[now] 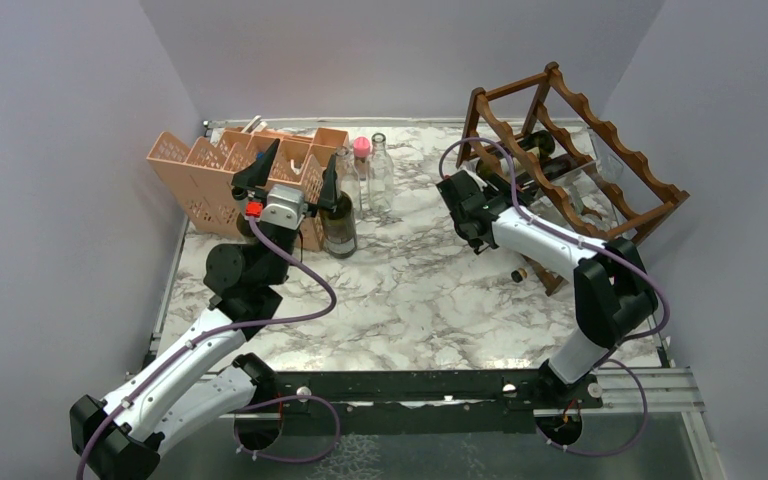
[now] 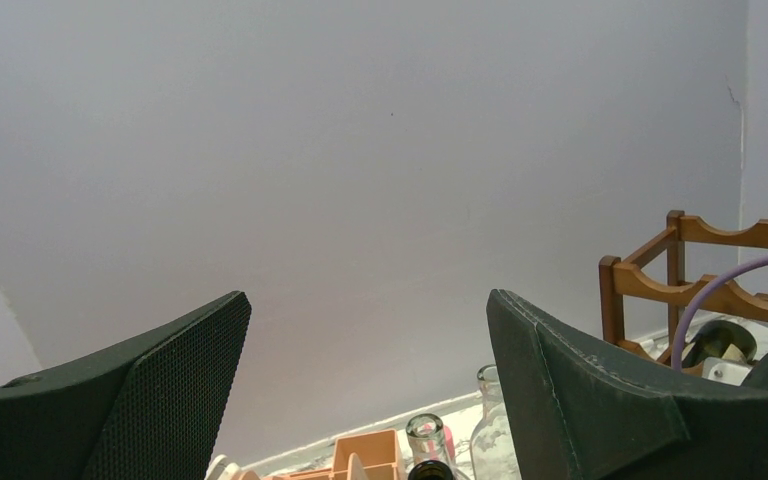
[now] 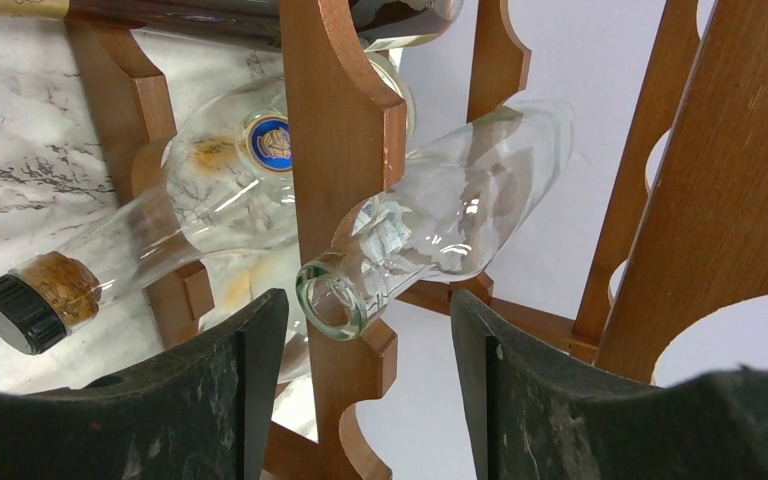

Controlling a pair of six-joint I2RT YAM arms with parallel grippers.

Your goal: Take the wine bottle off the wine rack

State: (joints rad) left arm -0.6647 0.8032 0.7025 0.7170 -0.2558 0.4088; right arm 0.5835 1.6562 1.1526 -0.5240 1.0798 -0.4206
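Note:
The dark reddish-brown wine rack (image 1: 615,135) stands at the back right of the marble table. It fills the right wrist view (image 3: 340,130). A clear open-mouthed bottle (image 3: 440,215), a clear bottle with a cork and black cap (image 3: 190,200) and a dark bottle (image 3: 210,15) lie in it. My right gripper (image 1: 478,195) is open at the rack's left front. The clear bottle's mouth lies just beyond its fingertips (image 3: 370,300), not between them. My left gripper (image 1: 302,160) is open and empty, raised above the organiser and pointing at the back wall (image 2: 368,300).
A peach-pink plastic lattice organiser (image 1: 200,170) stands at the back left. A dark bottle (image 1: 338,220), a clear bottle (image 1: 380,175) and a pink-capped bottle (image 1: 362,150) stand upright beside it. A small cork-like piece (image 1: 520,273) lies near the rack's foot. Grey walls enclose three sides.

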